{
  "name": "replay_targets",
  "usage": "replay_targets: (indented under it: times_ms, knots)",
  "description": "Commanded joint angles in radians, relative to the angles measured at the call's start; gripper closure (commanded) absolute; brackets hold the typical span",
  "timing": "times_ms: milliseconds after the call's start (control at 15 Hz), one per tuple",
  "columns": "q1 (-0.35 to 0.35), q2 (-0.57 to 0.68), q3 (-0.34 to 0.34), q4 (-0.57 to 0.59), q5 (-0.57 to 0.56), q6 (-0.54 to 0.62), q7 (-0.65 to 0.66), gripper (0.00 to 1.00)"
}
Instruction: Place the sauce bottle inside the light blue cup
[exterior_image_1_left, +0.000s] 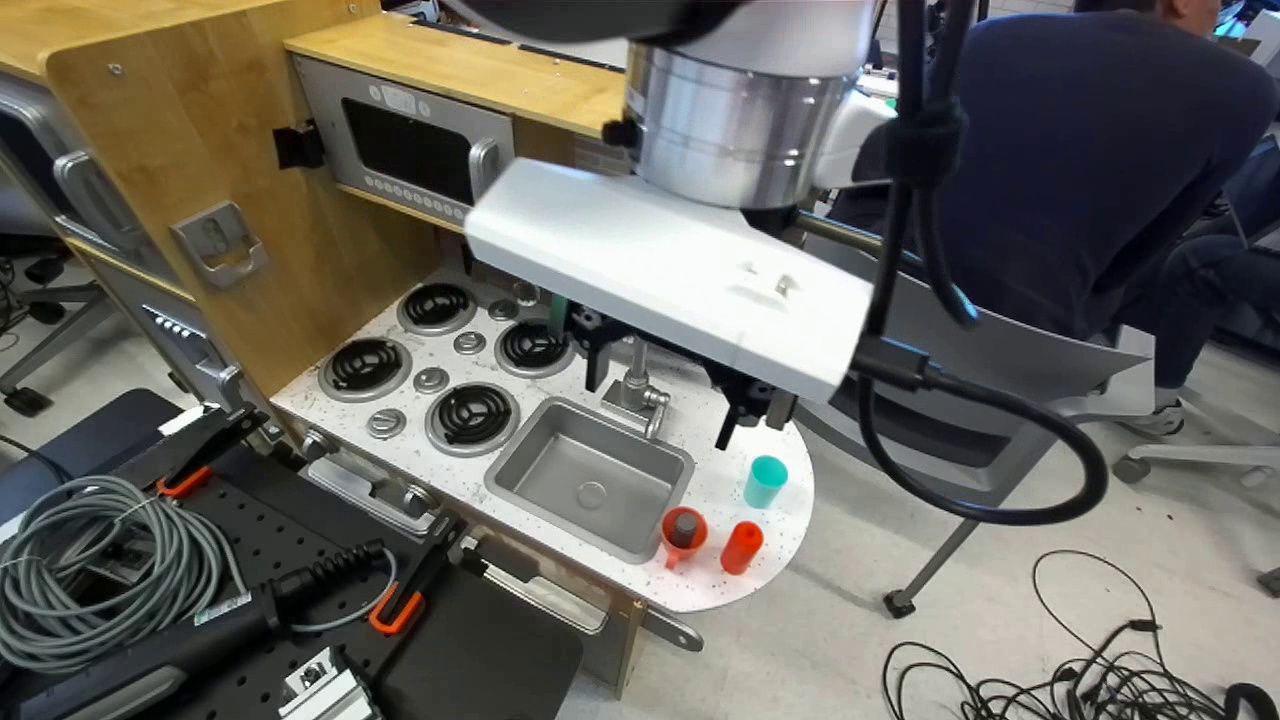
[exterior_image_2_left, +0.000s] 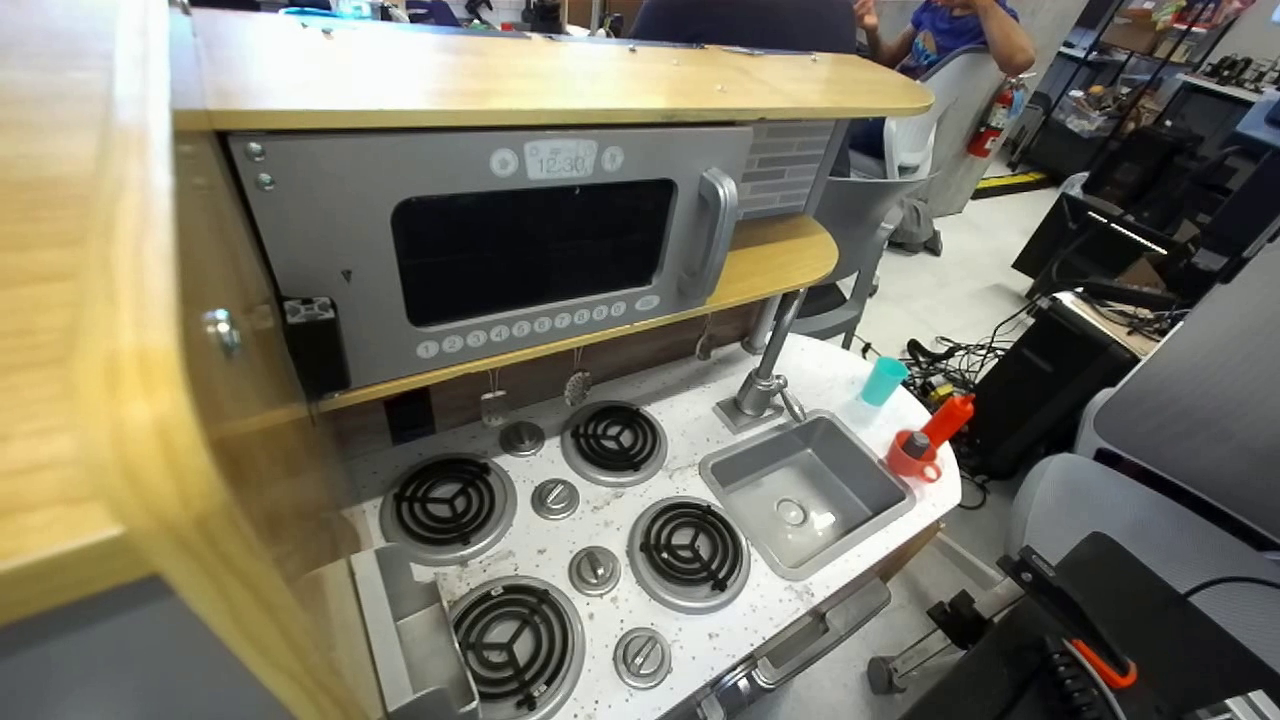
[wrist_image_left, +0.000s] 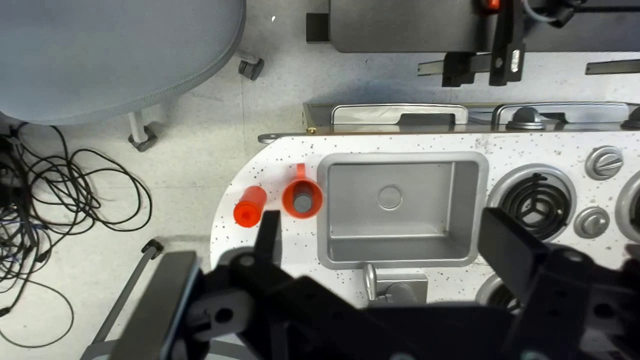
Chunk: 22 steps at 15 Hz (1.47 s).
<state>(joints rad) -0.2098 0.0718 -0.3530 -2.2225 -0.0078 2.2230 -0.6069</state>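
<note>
The sauce bottle is the red bottle (exterior_image_1_left: 742, 548) standing upright near the rounded counter end. It also shows in an exterior view (exterior_image_2_left: 948, 420) and at the left of the wrist view (wrist_image_left: 250, 206). The light blue cup (exterior_image_1_left: 766, 483) stands upright beside it, farther back; it shows in an exterior view (exterior_image_2_left: 884, 381) too. In the wrist view the cup is hidden, apparently behind the left finger. My gripper (exterior_image_1_left: 660, 402) is open and empty, high above the sink and faucet. In the wrist view the fingers (wrist_image_left: 381, 220) are wide apart with nothing between them.
A red mug (exterior_image_1_left: 672, 548) with a grey object (wrist_image_left: 302, 203) in it stands between the bottle and the sink (wrist_image_left: 400, 157). The faucet (exterior_image_2_left: 765, 385) rises behind the sink. Burners (exterior_image_2_left: 690, 545) lie beyond it. A shelf with an oven (exterior_image_2_left: 530, 250) overhangs the back.
</note>
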Motion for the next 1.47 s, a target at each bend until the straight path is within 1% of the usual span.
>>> replay_targets:
  times_ms: [0, 267, 400, 667, 867, 1133, 1267, 1400]
  knots:
    - [-0.074, 0.163, 0.034, 0.134, 0.067, 0.028, -0.076, 0.0]
    - [-0.155, 0.285, 0.076, 0.216, 0.09, 0.089, -0.117, 0.0]
    - [-0.194, 0.343, 0.1, 0.259, 0.103, 0.098, -0.129, 0.0]
    - [-0.257, 0.455, 0.133, 0.349, 0.087, 0.124, -0.129, 0.0]
    - [-0.294, 0.526, 0.157, 0.39, 0.082, 0.19, -0.132, 0.0]
    - [-0.33, 0.59, 0.191, 0.406, 0.082, 0.284, -0.117, 0.0]
    - [-0.336, 0.619, 0.199, 0.42, 0.077, 0.287, -0.1, 0.0]
    - [-0.341, 0.65, 0.204, 0.449, 0.075, 0.264, -0.086, 0.0]
